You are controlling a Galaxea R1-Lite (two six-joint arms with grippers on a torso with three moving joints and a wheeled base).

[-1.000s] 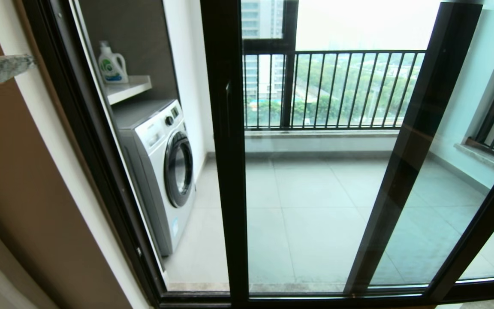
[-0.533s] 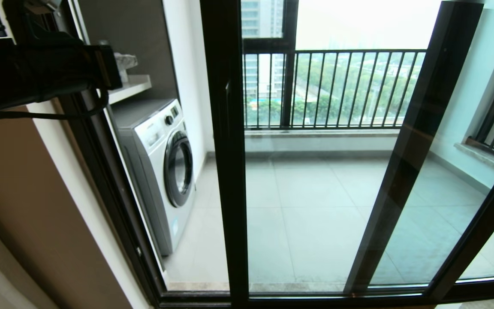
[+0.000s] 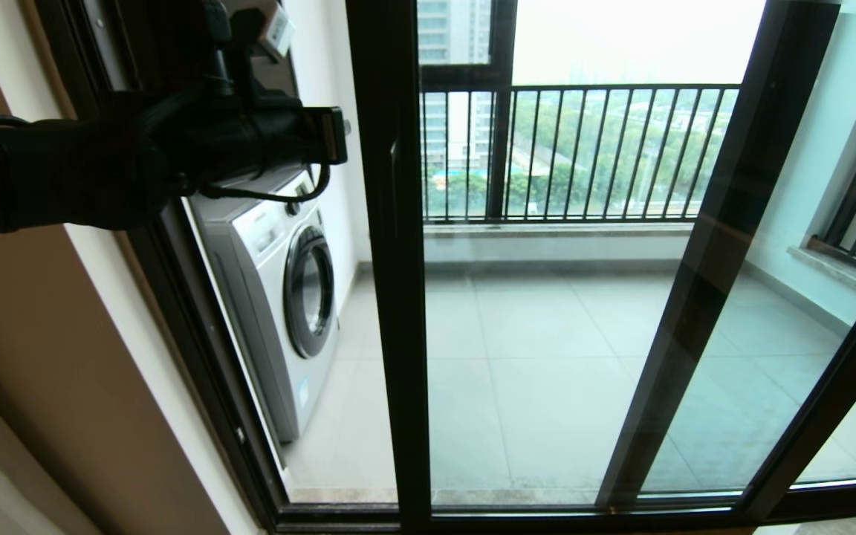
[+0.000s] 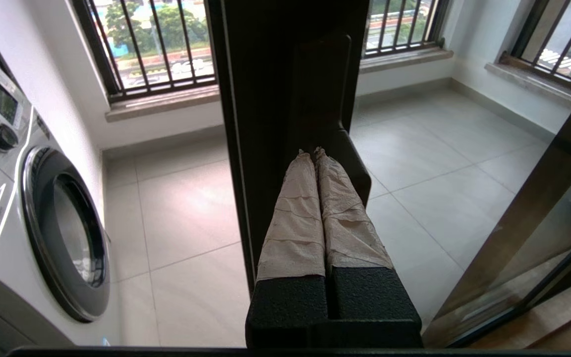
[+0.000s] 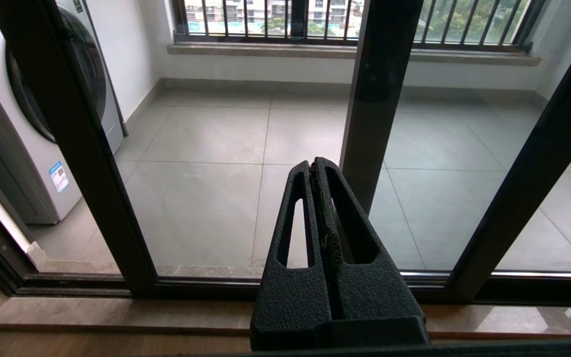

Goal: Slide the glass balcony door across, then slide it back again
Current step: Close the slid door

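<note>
black-framed glass balcony door stands mid-opening; left gripper, jaws pressed together, nears its handle. right gripper, also closed, hangs idle. closed tips could skid off the upright

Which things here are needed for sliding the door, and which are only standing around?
For the job:
- glass balcony door, with its handle
- left gripper, fingers shut, close to the handle
- right gripper, shut, hanging low before the glass

Only standing around:
- washing machine
- balcony railing
- second glass panel without a handle
</note>
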